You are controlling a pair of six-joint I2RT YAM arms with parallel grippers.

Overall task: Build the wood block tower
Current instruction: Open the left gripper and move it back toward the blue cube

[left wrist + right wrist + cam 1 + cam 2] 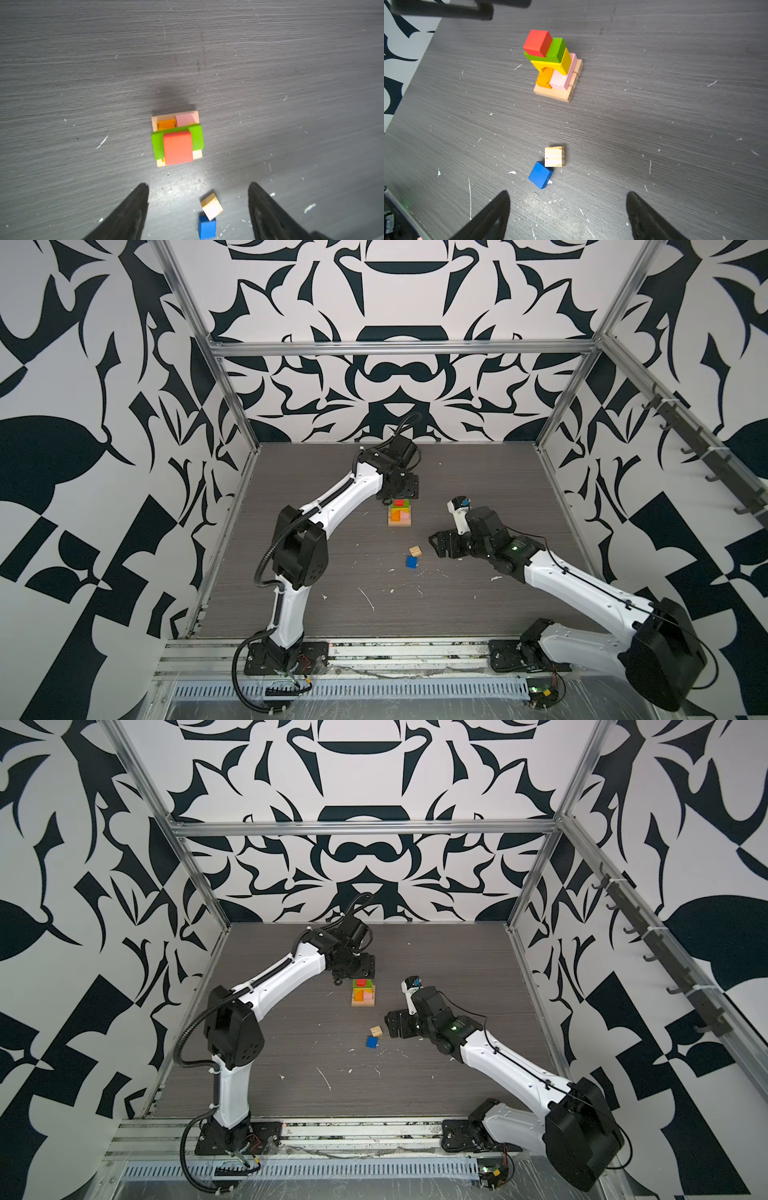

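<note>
tower [557, 68] near middle of tabletop [675, 124], red square [537, 42] topmost | blue square [540, 174] and plain cube [554, 156] touching, loose, nearer front edge | left gripper [198, 185] above tower, jaws apart, empty | right gripper [568, 192] near loose pair, jaws wide, empty

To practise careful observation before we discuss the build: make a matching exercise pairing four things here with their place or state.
Column A
1 red block
2 blue block
3 pink block
4 right gripper

Column B
a on the table beside the plain cube
b open, empty
c highest on the tower
d on the tan bars beside the orange block

Pairs: 1-c, 2-a, 3-d, 4-b
</note>
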